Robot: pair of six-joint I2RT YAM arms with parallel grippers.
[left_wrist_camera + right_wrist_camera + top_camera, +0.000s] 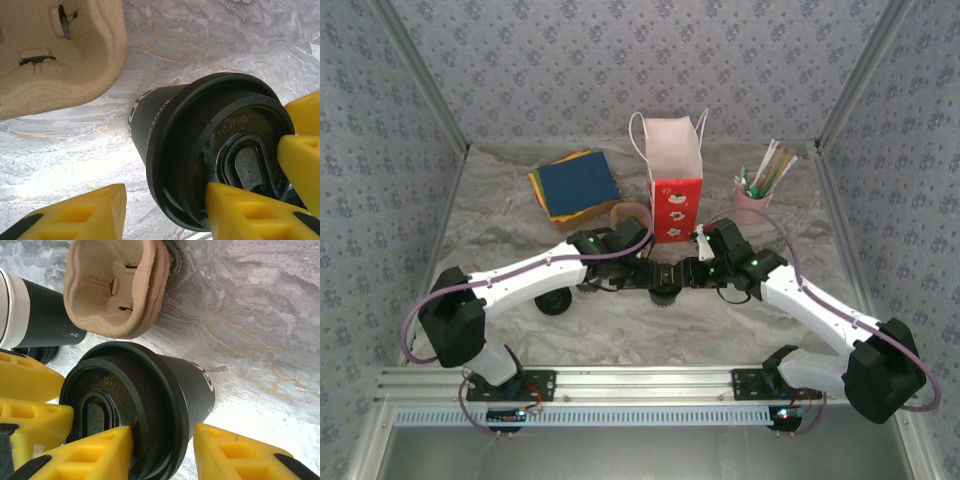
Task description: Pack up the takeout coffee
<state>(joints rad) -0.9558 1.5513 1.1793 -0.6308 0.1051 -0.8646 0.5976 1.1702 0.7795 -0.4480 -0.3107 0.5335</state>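
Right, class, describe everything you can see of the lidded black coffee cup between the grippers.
The coffee cup has a matte black wall with white print and a round black plastic lid with raised lettering and a sip recess. It is lid-up over the marbled table between the left gripper and right gripper. Yellow fingers of both lie against the lid's rim; whether they grip is unclear.

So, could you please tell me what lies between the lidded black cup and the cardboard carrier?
Nothing but bare marbled tabletop; the left wrist view shows that gap between the cup and the carrier.
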